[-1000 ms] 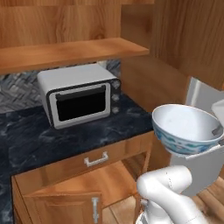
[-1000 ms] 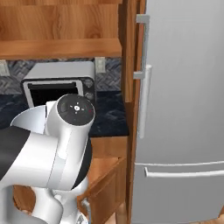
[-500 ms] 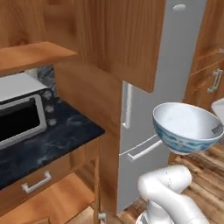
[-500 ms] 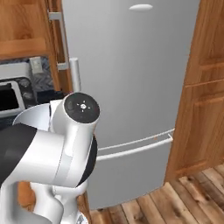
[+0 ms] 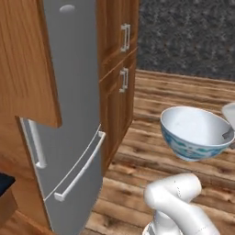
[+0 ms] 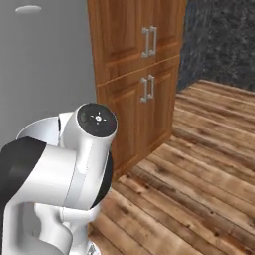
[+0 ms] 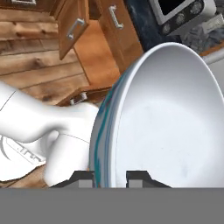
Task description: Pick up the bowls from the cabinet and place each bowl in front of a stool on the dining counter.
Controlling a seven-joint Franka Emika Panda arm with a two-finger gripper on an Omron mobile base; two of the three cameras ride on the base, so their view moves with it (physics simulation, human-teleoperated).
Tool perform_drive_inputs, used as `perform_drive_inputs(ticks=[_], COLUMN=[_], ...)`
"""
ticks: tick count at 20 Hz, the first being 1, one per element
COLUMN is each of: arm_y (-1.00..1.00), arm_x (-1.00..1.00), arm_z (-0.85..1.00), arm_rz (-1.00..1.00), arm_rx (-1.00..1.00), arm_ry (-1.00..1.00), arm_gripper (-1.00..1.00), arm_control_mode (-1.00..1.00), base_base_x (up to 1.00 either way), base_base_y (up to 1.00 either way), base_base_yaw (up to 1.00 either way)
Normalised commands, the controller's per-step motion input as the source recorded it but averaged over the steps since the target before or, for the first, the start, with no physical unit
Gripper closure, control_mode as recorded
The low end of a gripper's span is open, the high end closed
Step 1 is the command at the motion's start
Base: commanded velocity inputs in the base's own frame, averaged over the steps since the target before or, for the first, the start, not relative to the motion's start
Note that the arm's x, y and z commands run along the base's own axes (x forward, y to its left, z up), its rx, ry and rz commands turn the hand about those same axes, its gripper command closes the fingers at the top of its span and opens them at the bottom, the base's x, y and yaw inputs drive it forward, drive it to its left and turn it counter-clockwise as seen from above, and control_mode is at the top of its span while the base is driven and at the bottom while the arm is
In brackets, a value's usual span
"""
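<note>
The tool [image 7: 110,175] is clamped on the bowl's [image 5: 196,132] rim. The bowl (white, blue-patterned outside) hangs above the wooden floor [image 5: 151,151].

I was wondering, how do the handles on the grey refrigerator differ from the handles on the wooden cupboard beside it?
The refrigerator handles are long pale bars, one upright and one slanting across the lower door; the cupboard handles are short, silver, upright and set in close pairs. The refrigerator handles match their grey doors, while the wooden cupboard handles stand out against brown grain. Both kinds are slim bar pulls standing off the door face.
</note>
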Motion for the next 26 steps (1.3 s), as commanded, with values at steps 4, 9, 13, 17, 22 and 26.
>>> perform_drive_inputs(ticks=[4,9,13,17,22,26], arm_y=[0.00,0.00,0.00,0.00,0.00,0.00], arm_x=[0.00,0.00,0.00,0.00,0.00,0.00], arm_z=[0.00,0.00,0.00,0.00,0.00,0.00], arm_rz=[0.00,0.00,0.00,0.00,0.00,0.00], arm_rx=[0.00,0.00,0.00,0.00,0.00,0.00], arm_ry=[0.00,0.00,0.00,0.00,0.00,0.00], arm_gripper=[1.00,1.00,1.00,1.00,1.00,1.00], arm_control_mode=[1.00,1.00,1.00,1.00,1.00,1.00], base_base_x=[0.15,0.24,0.69,0.98,1.00,1.00], base_base_y=[-0.82,-0.68,-0.07,0.16,0.12,0.08], base_base_yaw=[-0.79,-0.81,-0.68,-0.13,-0.06,-0.06])
